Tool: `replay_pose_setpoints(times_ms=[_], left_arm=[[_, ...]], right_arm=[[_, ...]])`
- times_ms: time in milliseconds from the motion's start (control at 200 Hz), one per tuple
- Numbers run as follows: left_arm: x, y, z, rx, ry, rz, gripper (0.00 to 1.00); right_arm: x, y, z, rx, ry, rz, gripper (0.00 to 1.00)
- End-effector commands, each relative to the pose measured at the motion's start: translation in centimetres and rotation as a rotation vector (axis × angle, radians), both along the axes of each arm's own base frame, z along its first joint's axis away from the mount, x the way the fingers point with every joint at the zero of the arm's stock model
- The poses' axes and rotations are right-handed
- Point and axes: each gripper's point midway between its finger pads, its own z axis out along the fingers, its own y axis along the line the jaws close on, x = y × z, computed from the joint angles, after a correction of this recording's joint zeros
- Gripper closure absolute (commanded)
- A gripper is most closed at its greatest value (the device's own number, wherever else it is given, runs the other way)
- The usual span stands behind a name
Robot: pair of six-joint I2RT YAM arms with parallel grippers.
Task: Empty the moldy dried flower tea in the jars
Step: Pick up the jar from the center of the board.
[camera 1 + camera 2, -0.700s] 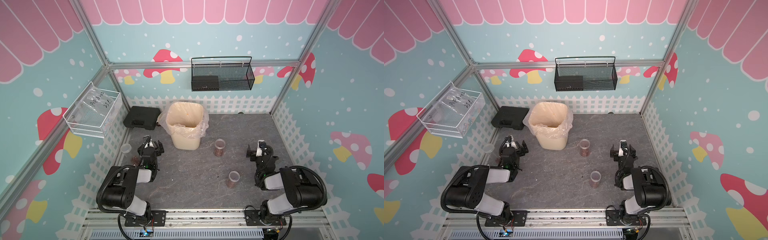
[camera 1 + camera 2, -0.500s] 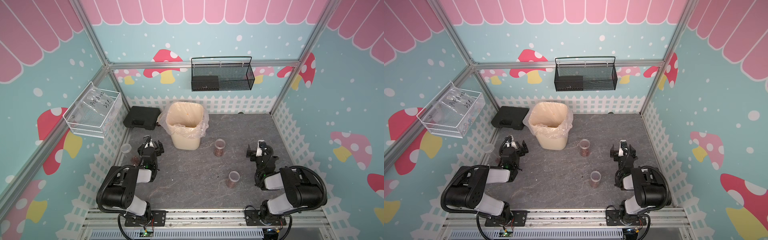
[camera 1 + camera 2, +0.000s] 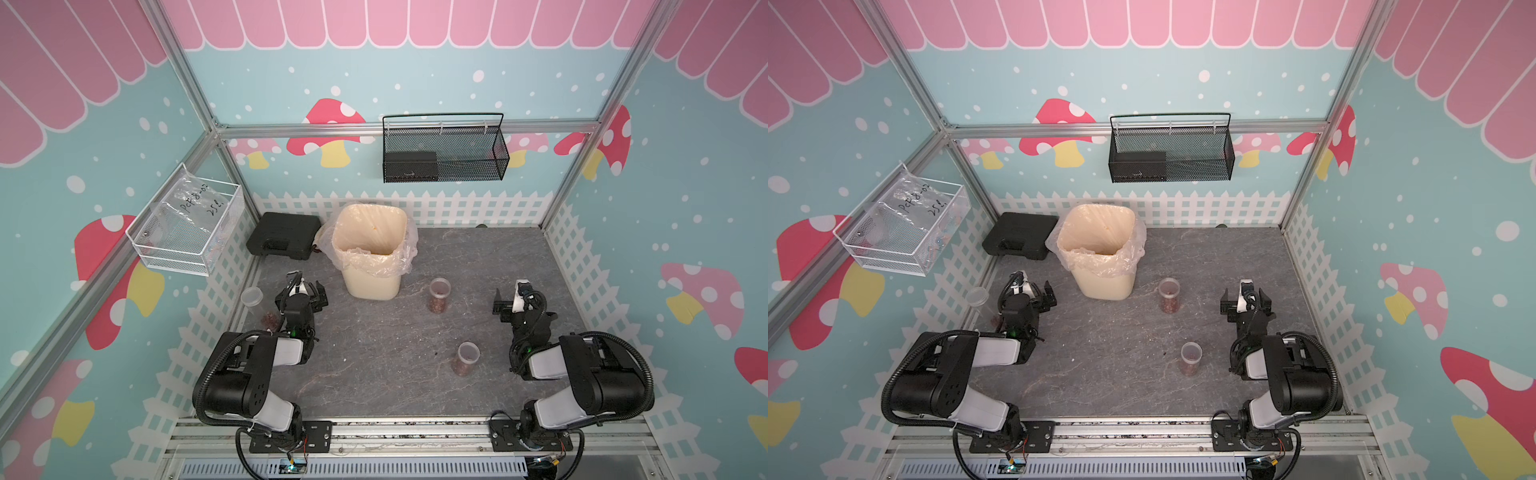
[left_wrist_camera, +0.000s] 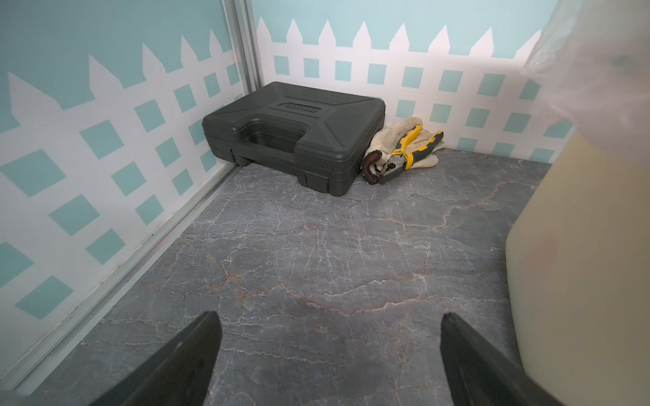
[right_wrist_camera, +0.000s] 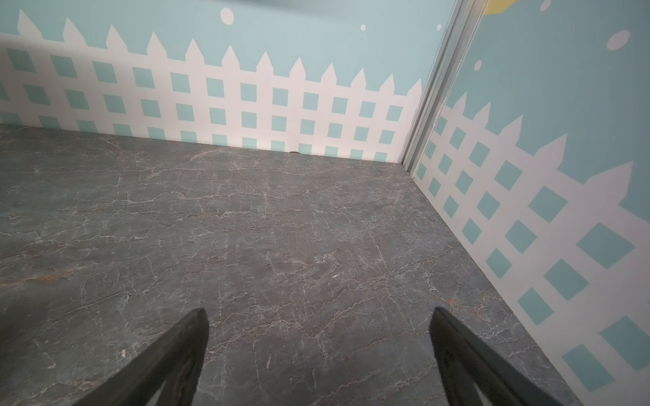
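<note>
Reddish-brown tea [image 3: 439,306] sits in the bottom of all three jars, so by the look of it you have nothing emptied yet and the whole job is ahead of you. Middle jar [image 3: 439,294] stands upright near the cream waste bin [image 3: 370,282], front jar [image 3: 467,358] stands out on the grey tabletop [image 3: 374,345] nearer your right arm, and wall jar [image 3: 254,301] is tucked against the fence-printed wall [image 3: 220,291] beside your left arm. Whether the lids are on, I can't tell from up here. Left gripper [image 4: 329,323] hangs low over bare tabletop with its jaws wide apart and nothing between them. Right gripper [image 5: 318,316], same story: spread wide, empty, facing the far corner. The bin mouth is open, but its clear plastic liner [image 3: 409,245] flops over the rim, and I'd judge it could snag a jar as you tip. Back left, a black toolcase [image 4: 295,133] with pliers [image 4: 409,151] on a glove [image 4: 397,135] sits away from the jars.
</note>
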Motion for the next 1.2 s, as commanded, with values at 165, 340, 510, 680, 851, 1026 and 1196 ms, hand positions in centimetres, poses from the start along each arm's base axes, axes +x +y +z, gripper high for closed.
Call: replay_pose_setpoints(times_ms=[165,340,510,680,851,1026,1196], left_arm=[[0.6,0.2,0.7,0.011,-0.024,0.002,0.01],[0.3,0.3,2.5,0.012,-0.030,0.008,0.00],[-1.9,0.9,7.5,-0.022,-0.083,0.057,0.01],[-4.6,-0.4,13.0,-0.178,-0.132,0.032,0.01],[-7.6,-5.1,17.6,-0.349,-0.150,-0.206,0.02],[-11.2,-10.4,19.8,-0.435,-0.151,-0.506,0.01],[-12.8,-15.3,17.4,-0.470,-0.060,-0.696,0.01]], right_arm=[[0.4,0.0,1.0,-0.017,-0.038,0.006,0.00],[0.1,-0.5,2.3,-0.006,-0.048,-0.025,0.00],[-0.5,-0.3,6.1,0.018,-0.084,-0.015,0.01],[-1.0,1.4,12.7,0.068,-0.119,0.081,0.00],[-2.5,4.8,18.3,0.131,-0.097,0.274,0.00],[-2.5,8.9,18.5,0.194,0.068,0.466,0.01],[-0.9,13.4,16.3,0.130,0.247,0.539,0.02]])
